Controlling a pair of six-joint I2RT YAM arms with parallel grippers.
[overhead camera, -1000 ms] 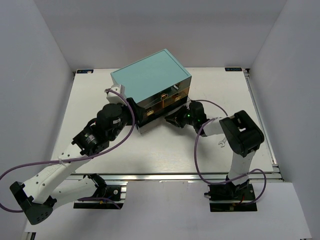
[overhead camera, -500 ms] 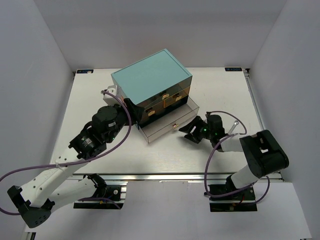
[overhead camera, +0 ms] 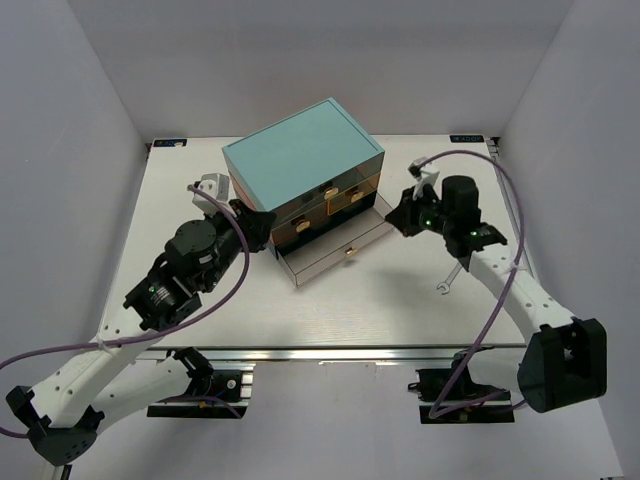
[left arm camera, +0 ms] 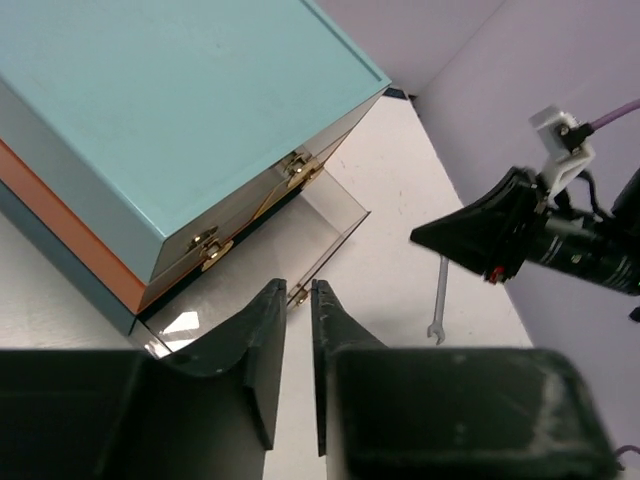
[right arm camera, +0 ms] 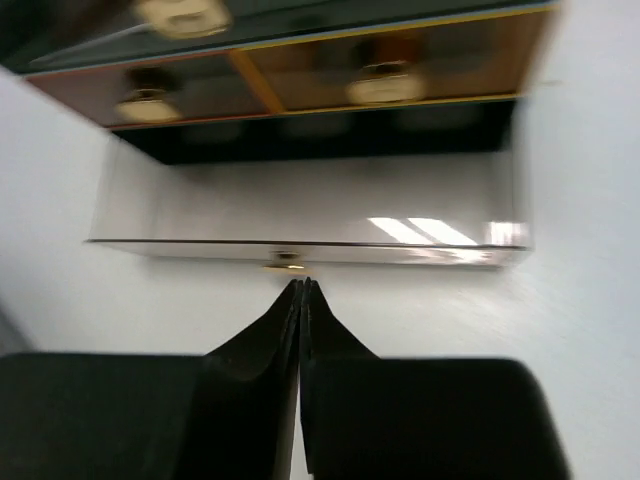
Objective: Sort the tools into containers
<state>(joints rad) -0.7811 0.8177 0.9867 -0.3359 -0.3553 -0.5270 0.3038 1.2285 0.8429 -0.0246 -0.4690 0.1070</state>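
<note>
The chest with the teal top (overhead camera: 300, 150) (left arm camera: 150, 100) stands at the table's middle back. Its bottom clear-walled drawer (overhead camera: 335, 250) (right arm camera: 300, 245) is pulled out and looks empty. My right gripper (overhead camera: 394, 220) (right arm camera: 302, 284) is shut on nothing, right of the drawer, tips pointing at the drawer's gold knob (right arm camera: 287, 264) without touching it. My left gripper (overhead camera: 262, 222) (left arm camera: 298, 285) hangs by the chest's left front corner, fingers a thin slit apart, nothing between them. The silver wrench (overhead camera: 449, 281) (left arm camera: 438, 300) lies on the table right of the drawer. No screwdriver shows.
Two small upper drawers (right arm camera: 385, 85) (right arm camera: 145, 100) with gold knobs are pushed in. White walls enclose the table on three sides, and a metal rail (overhead camera: 520, 250) runs along its right edge. Purple cables loop from both arms.
The right gripper drew the bottom drawer out by its knob, let go, and swung back up to the chest's right. The left arm backed away slightly to the left.
</note>
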